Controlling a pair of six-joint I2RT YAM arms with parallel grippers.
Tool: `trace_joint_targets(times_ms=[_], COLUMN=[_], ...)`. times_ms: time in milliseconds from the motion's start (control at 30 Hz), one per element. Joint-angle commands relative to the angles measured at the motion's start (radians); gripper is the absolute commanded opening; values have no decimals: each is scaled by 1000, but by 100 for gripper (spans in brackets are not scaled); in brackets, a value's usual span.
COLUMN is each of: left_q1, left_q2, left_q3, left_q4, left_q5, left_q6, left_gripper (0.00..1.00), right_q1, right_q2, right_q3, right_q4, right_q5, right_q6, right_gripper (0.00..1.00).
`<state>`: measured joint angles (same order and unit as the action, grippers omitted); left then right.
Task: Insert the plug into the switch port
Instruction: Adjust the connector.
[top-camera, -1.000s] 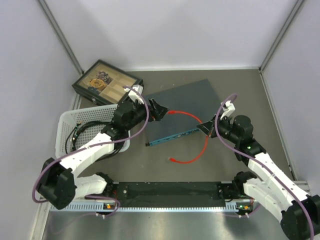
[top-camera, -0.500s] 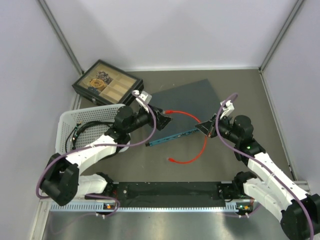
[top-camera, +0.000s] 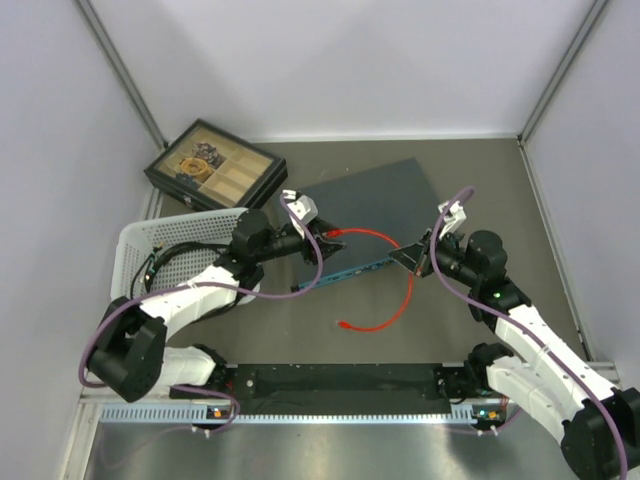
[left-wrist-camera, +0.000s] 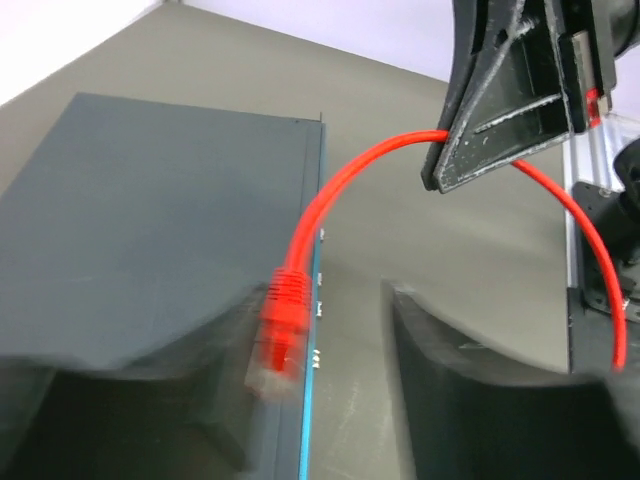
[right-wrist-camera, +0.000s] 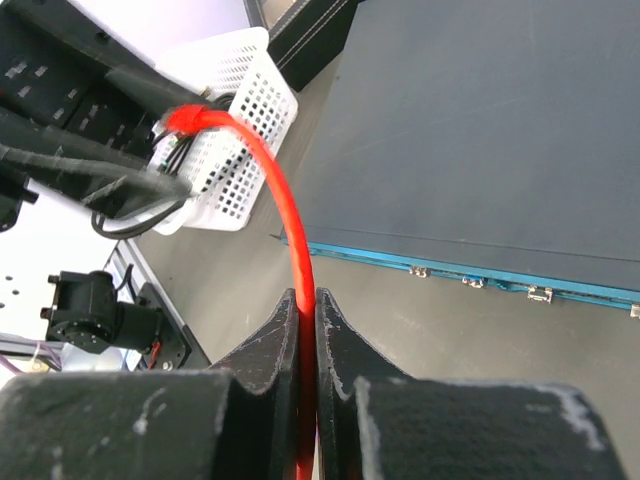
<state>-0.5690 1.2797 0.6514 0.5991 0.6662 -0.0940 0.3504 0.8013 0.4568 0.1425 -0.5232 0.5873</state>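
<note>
The switch (top-camera: 375, 212) is a flat dark blue-grey box lying mid-table, its teal edge (top-camera: 345, 271) with the sockets facing the arms. It also shows in the left wrist view (left-wrist-camera: 150, 220) and the right wrist view (right-wrist-camera: 480, 130). A red cable (top-camera: 372, 233) arcs over it. My right gripper (top-camera: 412, 257) is shut on the cable's middle (right-wrist-camera: 300, 290). The red plug (left-wrist-camera: 282, 305) with its clear tip hangs over the switch's top near the teal edge. My left gripper (left-wrist-camera: 320, 400) is open around it, with the plug close to the left finger (left-wrist-camera: 130, 400). In the top view my left gripper (top-camera: 325, 240) sits at the cable's left end.
The cable's other plug (top-camera: 343, 322) hangs in the air in front of the switch. A black compartmented box (top-camera: 212, 165) stands at the back left. A white basket (top-camera: 170, 260) is at the left under my left arm. A black rail (top-camera: 340, 385) runs along the near edge.
My left arm has reached right and turned its wrist, bringing its open gripper around the plug end of the cable. The right gripper holds the cable in the same place.
</note>
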Motion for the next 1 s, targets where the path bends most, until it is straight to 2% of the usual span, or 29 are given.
trace_joint_targets(times_ms=[0,167,300,400,467,500,567,600,667,700,833,933,967], left_q1=[8,8,9,11,14,14,14,14,14,14,14,14,14], left_q2=[12,3,-13,-25,-29,-33,-33,-29,-28,-29,-43,-48,-46], left_q3=[53,54,57,65,86,114,149,168,224,255,307,349,356], left_q4=[73,62,28,-8,-71,-103,-223,-273,-391,-421,-521,-594,-595], left_q5=[98,99,101,95,60,41,-20,-39,-59,-66,-86,-97,-97], left_q6=[27,30,37,21,-12,-22,-68,-82,-111,-121,-183,-222,-239], left_gripper=[43,24,0,0,0,0,0,0,0,0,0,0,0], right_q1=[-5,-5,-5,-5,-5,-5,-5,-5,-4,-4,25,120,145], right_q2=[-16,-16,-13,-14,-16,-17,-27,-30,-42,-43,-40,-28,-19], right_q3=[6,3,2,5,26,35,71,83,118,131,193,224,232], right_q4=[57,63,63,54,25,-4,-30,-46,-84,-93,-83,-43,-28], right_q5=[-24,-26,-23,-21,-20,-20,-14,-8,15,20,41,92,103], right_q6=[-18,-18,-20,-41,-88,-107,-177,-205,-286,-312,-444,-582,-677], right_gripper=[0,0,0,0,7,21,33,44,51,57,65,66,66])
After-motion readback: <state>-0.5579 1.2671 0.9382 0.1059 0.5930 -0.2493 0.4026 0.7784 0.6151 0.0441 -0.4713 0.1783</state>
